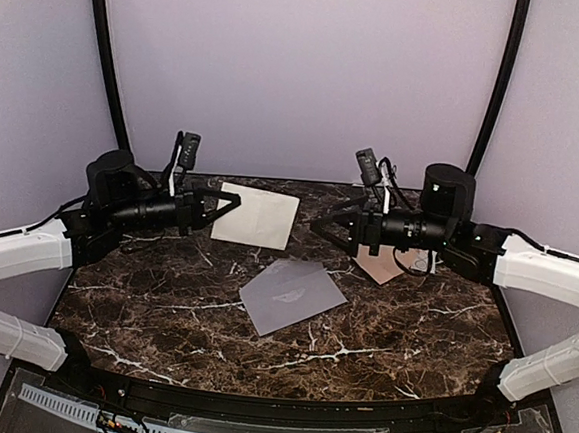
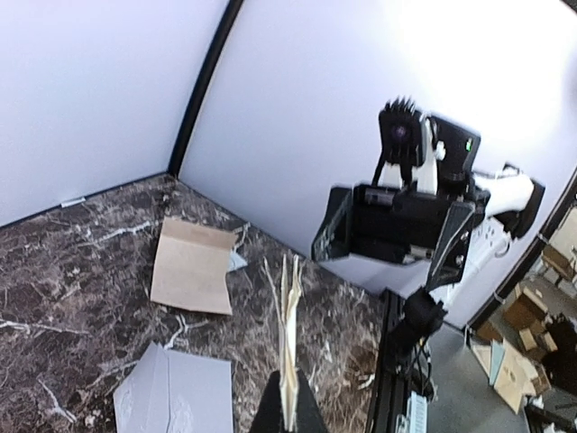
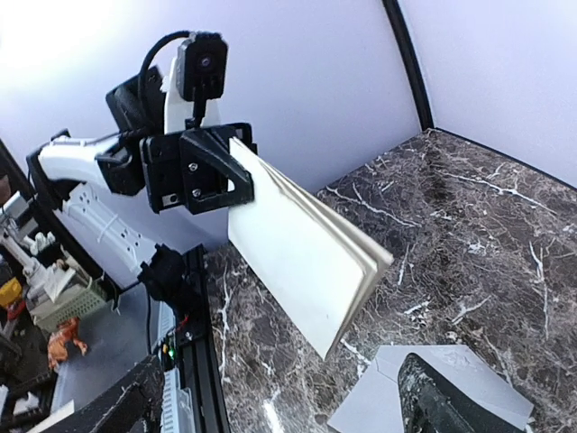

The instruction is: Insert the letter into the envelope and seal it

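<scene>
At table centre, the envelope (image 1: 291,297) lies flat, which face is up unclear. At its 11 o'clock the left gripper (image 1: 232,204) pinches the folded letter (image 1: 259,217) aloft, presumably ready for insertion. At 1 o'clock the right gripper (image 1: 319,226) stands spread, empty. Tabletop (image 1: 161,317): dark veined marble. Walls (image 1: 300,77): pale lavender, plain.

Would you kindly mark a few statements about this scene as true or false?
1. The left gripper is shut on the folded letter. True.
2. The right gripper is clamped on the letter too. False: it is open and apart from the letter.
3. The envelope lies flat on the marble table. True.
4. The letter is inside the envelope. False: it is held above the table.
</scene>
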You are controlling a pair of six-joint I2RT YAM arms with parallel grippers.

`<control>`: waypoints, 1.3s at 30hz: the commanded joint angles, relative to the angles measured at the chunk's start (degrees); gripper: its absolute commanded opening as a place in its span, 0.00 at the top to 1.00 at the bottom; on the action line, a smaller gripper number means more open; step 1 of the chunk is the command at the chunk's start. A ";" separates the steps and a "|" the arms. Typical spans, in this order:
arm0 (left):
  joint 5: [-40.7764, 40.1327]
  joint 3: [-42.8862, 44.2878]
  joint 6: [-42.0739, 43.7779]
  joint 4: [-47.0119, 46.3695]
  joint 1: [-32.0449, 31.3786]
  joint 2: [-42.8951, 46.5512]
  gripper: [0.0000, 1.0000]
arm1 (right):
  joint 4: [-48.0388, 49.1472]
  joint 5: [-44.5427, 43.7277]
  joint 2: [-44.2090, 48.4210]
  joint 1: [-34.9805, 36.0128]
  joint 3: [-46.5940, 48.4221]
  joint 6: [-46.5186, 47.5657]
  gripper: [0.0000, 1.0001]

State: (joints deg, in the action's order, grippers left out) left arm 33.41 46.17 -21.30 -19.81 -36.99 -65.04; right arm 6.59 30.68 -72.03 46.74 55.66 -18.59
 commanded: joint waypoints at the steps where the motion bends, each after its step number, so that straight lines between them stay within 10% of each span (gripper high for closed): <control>1: -10.91 -5.19 -12.56 -21.50 -0.09 3.27 1.00 | 22.94 -13.14 -1.29 1.89 -6.06 -15.56 0.15; 19: -15.07 -12.72 -29.39 -45.67 -0.27 2.38 1.00 | 39.61 -14.28 -20.29 9.42 7.00 -27.63 0.31; 25: -15.34 -13.19 -30.08 -45.78 -0.28 2.94 1.00 | 44.69 -11.79 -21.86 9.57 9.29 -27.25 0.47; 34: -15.28 -13.64 -30.86 -45.57 -0.36 2.84 1.00 | 48.26 -11.55 -22.16 9.63 9.27 -28.74 1.00; 39: -14.20 -13.16 -28.82 -40.86 -0.28 3.06 0.82 | 47.47 -13.45 -19.44 9.52 7.22 -25.91 1.00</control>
State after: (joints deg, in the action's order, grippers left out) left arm 17.76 33.41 -51.57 -63.20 -37.04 -62.83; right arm 51.40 18.72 -93.91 56.12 63.81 -46.83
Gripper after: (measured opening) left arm 0.093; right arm 0.004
